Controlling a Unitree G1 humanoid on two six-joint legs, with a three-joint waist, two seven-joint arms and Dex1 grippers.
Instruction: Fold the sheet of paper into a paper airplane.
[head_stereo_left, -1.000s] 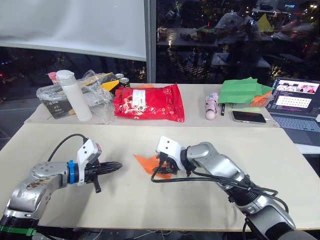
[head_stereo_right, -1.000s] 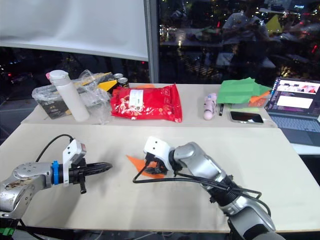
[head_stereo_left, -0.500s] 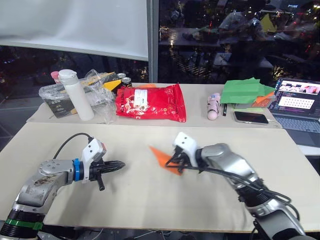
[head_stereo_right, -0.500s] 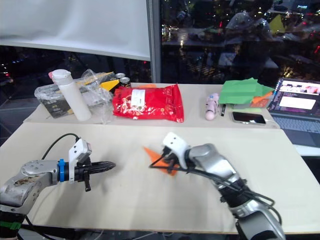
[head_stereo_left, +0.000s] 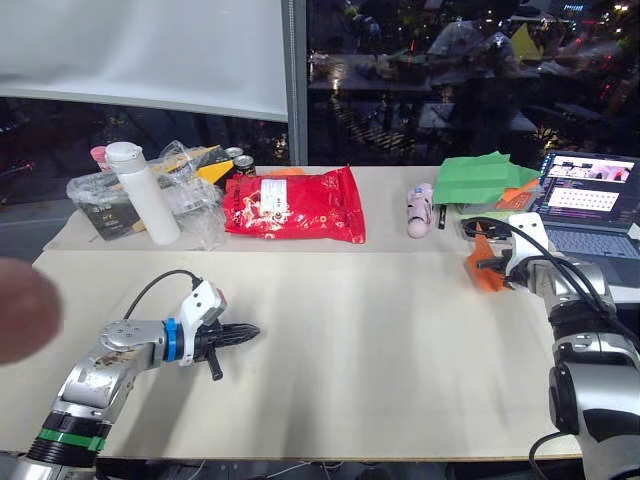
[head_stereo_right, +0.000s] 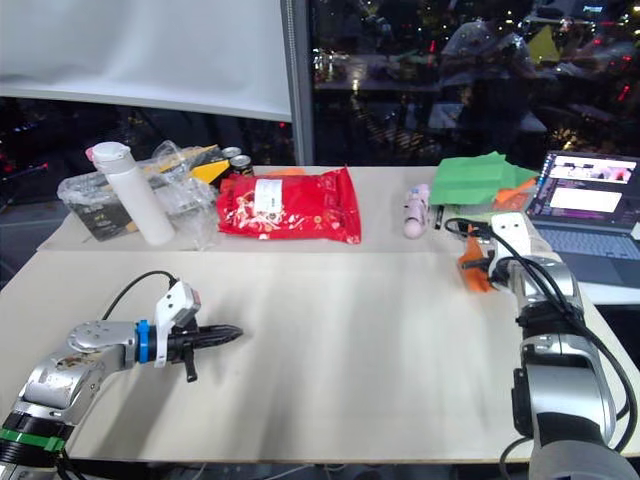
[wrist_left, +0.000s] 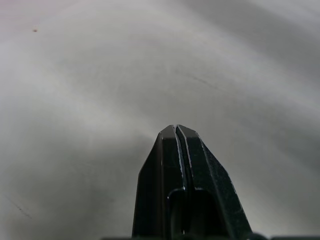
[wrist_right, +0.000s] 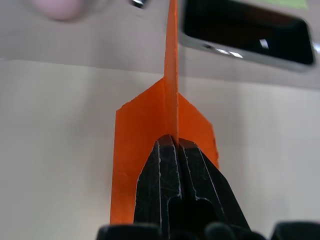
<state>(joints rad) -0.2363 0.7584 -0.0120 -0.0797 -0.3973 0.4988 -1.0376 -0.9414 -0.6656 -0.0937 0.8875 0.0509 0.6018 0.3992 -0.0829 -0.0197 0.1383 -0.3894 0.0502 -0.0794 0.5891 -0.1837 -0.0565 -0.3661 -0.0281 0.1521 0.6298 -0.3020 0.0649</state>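
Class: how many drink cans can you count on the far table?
2: both cans stand together behind the red bag, beside the plastic-wrapped clutter. More may be hidden behind it.

The left gripper (head_stereo_left: 252, 329) is closed, low on the near left. The right gripper (head_stereo_left: 484, 264) pinches, far right.

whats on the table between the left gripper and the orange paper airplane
Nothing: in the left eye view, bare table runs from the left gripper to the paper airplane pinched by the right gripper.

Even overhead light leaves the table (head_stereo_left: 350, 330) bright with soft shadows, dark windows (head_stereo_left: 450, 80) far behind mirror room lights, and a blurred pink smear sits at the left edge.
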